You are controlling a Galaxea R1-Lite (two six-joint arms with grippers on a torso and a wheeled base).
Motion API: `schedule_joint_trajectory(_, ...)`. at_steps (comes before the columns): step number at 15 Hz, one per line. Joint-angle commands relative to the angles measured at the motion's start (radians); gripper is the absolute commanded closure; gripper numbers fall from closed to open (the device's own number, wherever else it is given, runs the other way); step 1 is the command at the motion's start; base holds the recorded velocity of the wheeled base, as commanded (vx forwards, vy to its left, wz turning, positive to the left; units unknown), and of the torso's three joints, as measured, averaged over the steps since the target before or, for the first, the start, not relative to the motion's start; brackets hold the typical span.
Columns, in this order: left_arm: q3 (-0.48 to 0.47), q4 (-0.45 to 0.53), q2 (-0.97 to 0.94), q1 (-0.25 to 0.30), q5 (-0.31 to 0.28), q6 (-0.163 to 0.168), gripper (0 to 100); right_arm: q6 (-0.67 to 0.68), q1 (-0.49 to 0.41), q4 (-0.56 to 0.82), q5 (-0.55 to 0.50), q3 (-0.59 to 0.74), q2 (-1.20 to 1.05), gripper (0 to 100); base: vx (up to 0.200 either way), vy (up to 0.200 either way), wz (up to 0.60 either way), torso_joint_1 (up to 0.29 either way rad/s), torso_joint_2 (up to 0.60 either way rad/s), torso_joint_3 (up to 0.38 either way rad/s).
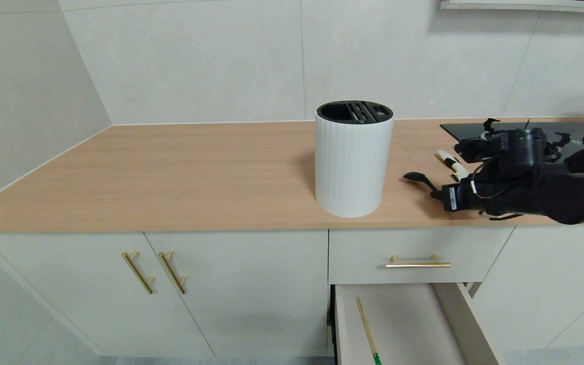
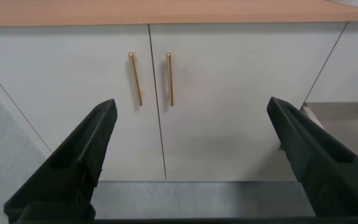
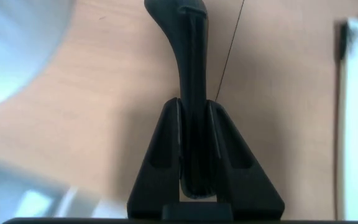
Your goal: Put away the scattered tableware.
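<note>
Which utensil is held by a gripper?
The black spoon-like utensil, clamped by the right gripper; the white-handled one lies on the wooden counter, chopsticks in the open drawer.

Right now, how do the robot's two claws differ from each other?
The left gripper is open wide and empty; the right gripper is shut on a black utensil. The left gripper faces the cabinet doors under the countertop; the right gripper is over that countertop. Both are dark, tapering, two-pronged claws.

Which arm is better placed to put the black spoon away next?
Right: right pincer is shut on the black spoon beside the holder; left pincer hangs open before cabinet doors.
</note>
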Motion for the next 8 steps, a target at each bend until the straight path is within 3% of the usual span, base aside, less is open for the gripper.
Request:
schedule_joint_trajectory(1,0.0,-0.001,0.002,0.0,0.0,0.0,0,0.05,0.036,0.115,-0.03,-0.006,-0.142,100,0.0,0.0,0.0,0.0,0.0,0.0)
schedule_joint_trajectory(3,0.0,-0.001,0.002,0.0,0.0,0.0,0,0.112,0.091,0.289,-0.085,0.0,-0.241,100,0.0,0.0,0.0,0.0,0.0,0.0)
schedule_joint_trajectory(5,0.0,-0.001,0.002,0.0,0.0,0.0,0,0.194,0.127,0.364,-0.116,0.006,-0.3,100,0.0,0.0,0.0,0.0,0.0,0.0)
schedule_joint_trajectory(8,0.0,-0.001,0.0,0.0,0.0,0.0,0,0.227,0.16,0.381,-0.147,0.143,-0.426,100,0.0,0.0,0.0,0.0,0.0,0.0)
